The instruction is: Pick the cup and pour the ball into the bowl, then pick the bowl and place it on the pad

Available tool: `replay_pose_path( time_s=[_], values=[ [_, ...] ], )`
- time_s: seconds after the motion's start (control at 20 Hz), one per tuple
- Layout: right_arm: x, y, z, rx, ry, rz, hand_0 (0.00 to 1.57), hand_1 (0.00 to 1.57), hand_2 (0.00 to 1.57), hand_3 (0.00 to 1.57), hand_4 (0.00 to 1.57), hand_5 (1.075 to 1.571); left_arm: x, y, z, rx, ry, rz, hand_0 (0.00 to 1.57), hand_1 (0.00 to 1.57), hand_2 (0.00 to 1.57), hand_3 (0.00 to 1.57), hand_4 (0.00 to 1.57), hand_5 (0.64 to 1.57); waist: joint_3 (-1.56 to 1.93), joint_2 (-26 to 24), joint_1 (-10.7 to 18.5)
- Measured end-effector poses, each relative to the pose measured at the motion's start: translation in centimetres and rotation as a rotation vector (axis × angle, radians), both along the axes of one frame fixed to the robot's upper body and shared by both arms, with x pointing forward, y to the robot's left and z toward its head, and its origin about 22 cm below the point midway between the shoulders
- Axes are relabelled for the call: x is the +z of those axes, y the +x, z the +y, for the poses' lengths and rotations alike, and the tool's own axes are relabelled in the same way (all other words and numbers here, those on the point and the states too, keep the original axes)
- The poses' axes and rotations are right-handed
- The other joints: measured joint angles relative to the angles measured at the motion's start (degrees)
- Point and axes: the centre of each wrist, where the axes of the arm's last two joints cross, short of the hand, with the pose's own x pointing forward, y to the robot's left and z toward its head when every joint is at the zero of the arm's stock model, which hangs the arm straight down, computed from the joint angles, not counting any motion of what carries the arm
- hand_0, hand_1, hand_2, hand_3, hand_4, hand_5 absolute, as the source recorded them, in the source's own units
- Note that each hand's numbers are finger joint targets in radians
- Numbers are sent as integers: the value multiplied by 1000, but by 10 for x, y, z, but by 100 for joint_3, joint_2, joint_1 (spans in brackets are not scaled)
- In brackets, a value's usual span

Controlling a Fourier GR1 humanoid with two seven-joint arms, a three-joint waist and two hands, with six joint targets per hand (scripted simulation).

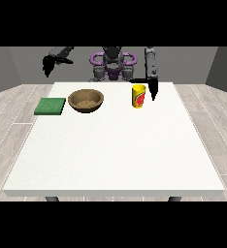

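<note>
- The cup [138, 96] is the landmark: yellow with a red mark, it stands upright on the table [115, 155], its long axis vertical and its mouth facing up.
- The hand at the view's right [153, 87] hangs just beside the cup, on its right and slightly behind, fingers pointing down. A thin dark part, seemingly the thumb, reaches left past the cup's rim.
- The cup therefore lies to the left of those fingers, very near. Whether they touch it, and whether they are released or grasping, I cannot tell.
- The bowl [86, 100], brown and round, sits left of the cup with a clear gap between them, open side up. Nothing shows inside it.
- The pad [50, 106], a flat green square, lies further left of the cup, just beyond the bowl and apart from it. Nothing rests on it.
- The ball cannot be seen; if it is in the cup, the wall hides it.
- The hand at the view's left [48, 64] is raised well left of the cup, above and behind the pad, off the table. Its fingers droop, but their state is too small to tell.
- Judgement: the task is at its start, with the cup not yet lifted. The nearer hand should close round the upright cup from the side, then carry it left for pouring.
</note>
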Motion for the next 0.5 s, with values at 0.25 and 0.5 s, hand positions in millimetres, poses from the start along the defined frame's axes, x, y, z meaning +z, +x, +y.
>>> replay_pose_path(
  time_s=[0.25, 0.5],
  values=[
    [-5, 3, -1, 12, 4, -16, 0, 0, 0, 0, 0, 1571, -21, 8, -4, 14, 12, -15, 0, 0, 0, 0, 0, 1520, 0, 152, -33],
    [-18, 4, -4, 18, 5, -11, 0, 0, 0, 0, 0, 1571, -34, 15, -6, 17, 16, -7, 0, 0, 0, 0, 0, 1521, -1, 202, -33]
  ],
)
